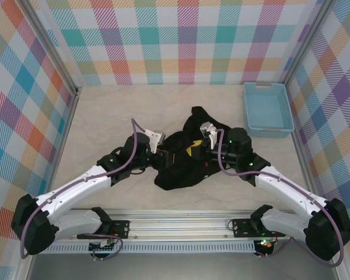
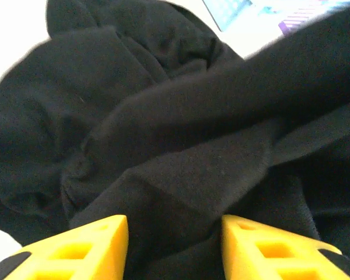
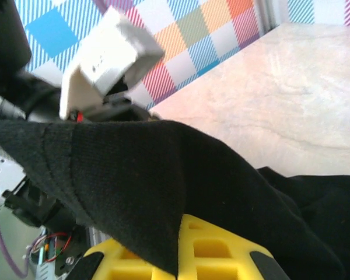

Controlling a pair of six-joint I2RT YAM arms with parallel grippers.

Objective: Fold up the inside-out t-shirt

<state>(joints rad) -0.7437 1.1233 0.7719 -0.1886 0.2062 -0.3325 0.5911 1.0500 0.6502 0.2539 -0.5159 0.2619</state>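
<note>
The inside-out t-shirt [image 1: 178, 166] is a crumpled black heap in the middle of the table, between both arms. My left gripper [image 1: 163, 153] is at the heap's left side. In the left wrist view its yellow fingers [image 2: 93, 245] stand apart and open, with dark folds of the t-shirt [image 2: 163, 128] lying between and beyond them. My right gripper [image 1: 193, 149] is at the heap's upper middle. In the right wrist view its yellow fingertips [image 3: 216, 251] are pressed together, shut on a hemmed edge of the t-shirt [image 3: 122, 175] that drapes over them.
A light-blue plastic basket [image 1: 267, 108] stands at the back right, apart from the shirt. Checked walls enclose the beige table [image 1: 105, 116] on three sides. The left arm's white wrist housing [image 3: 105, 55] is close in front of my right gripper.
</note>
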